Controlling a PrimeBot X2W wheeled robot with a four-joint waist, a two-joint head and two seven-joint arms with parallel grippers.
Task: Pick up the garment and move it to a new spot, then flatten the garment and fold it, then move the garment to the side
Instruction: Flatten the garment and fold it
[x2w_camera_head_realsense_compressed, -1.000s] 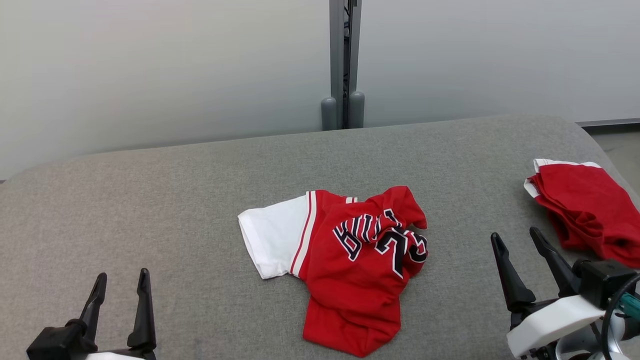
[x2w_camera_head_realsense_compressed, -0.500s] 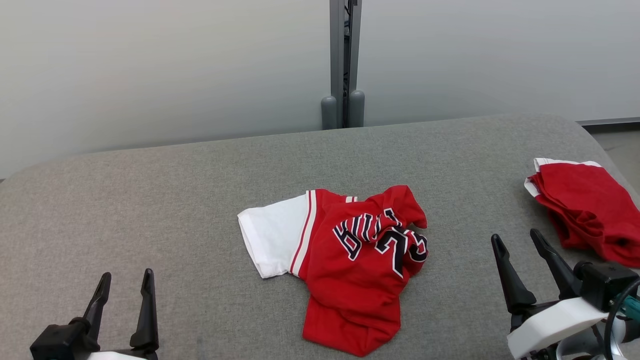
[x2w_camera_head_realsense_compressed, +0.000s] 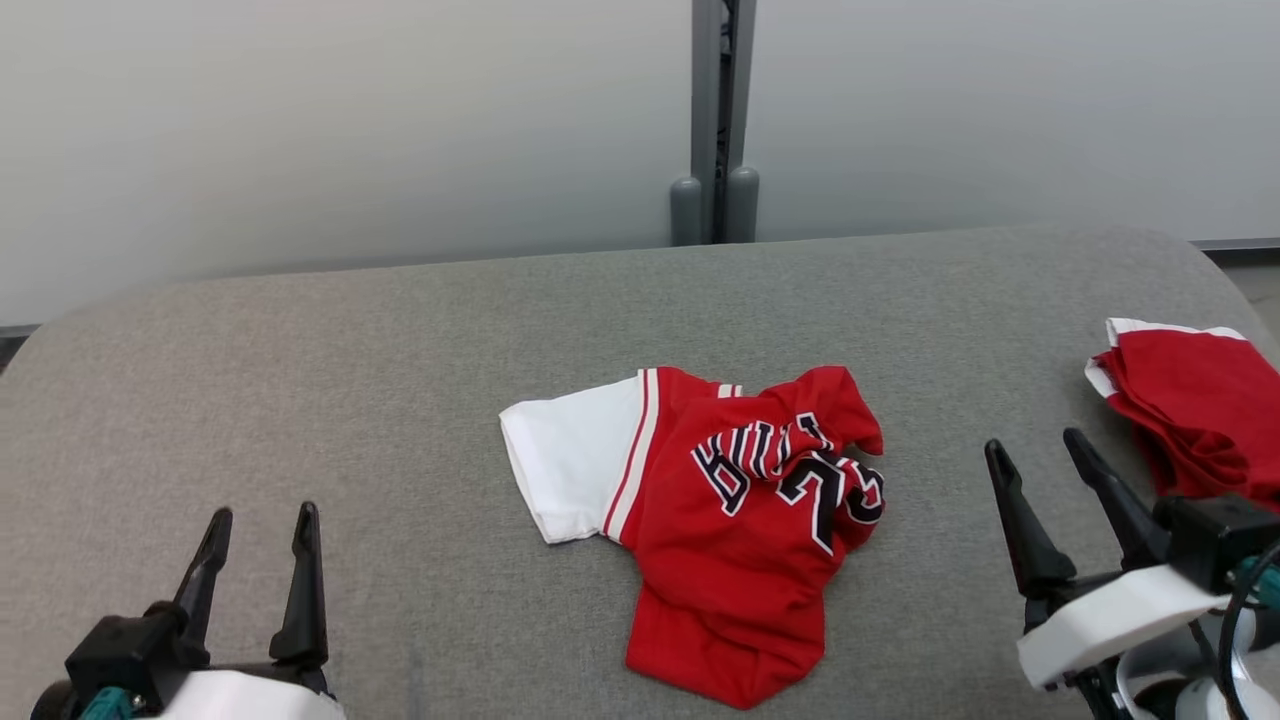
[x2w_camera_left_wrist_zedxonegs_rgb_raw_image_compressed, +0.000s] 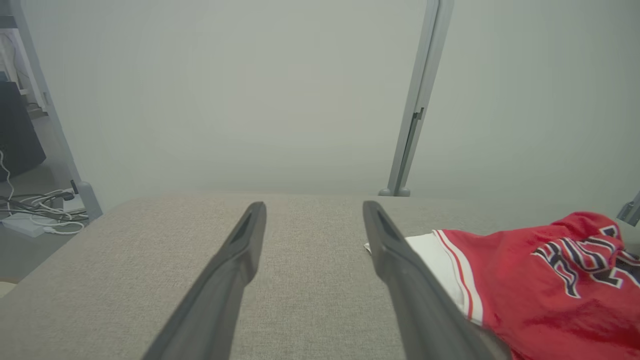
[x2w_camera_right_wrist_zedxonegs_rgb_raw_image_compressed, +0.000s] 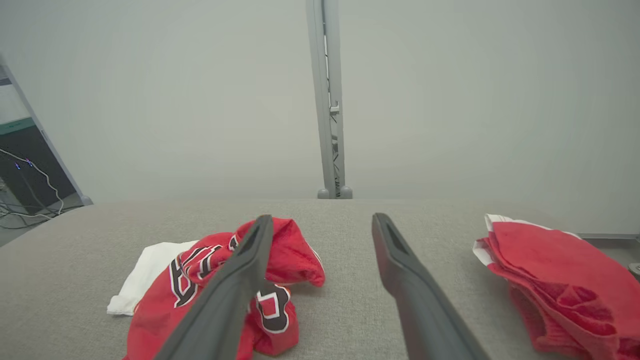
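- Grey table (x2w_camera_head_realsense_compressed: 300, 380) is carrying the crumpled garment (x2w_camera_head_realsense_compressed: 740, 520) at centre.
- Grey post (x2w_camera_head_realsense_compressed: 715, 120) is standing at 12 o'clock against the pale wall (x2w_camera_head_realsense_compressed: 350, 130).
- Both the left gripper (x2w_camera_head_realsense_compressed: 262, 515) and right gripper (x2w_camera_head_realsense_compressed: 1035, 445) are holding fingers wide, empty.

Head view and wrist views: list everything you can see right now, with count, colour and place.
jersey: one, red with a white sleeve and dark lettering, crumpled at the middle of the table
second garment: one, red with white trim, bunched at the table's right edge
table: one, grey fabric top, under both garments
wall: pale grey panels, behind the table
post: one, grey, upright between the wall panels
cables: several, white and dark, on the floor left of the table
left gripper: one, dark fingers, open and empty, near left
right gripper: one, dark fingers, open and empty, near right
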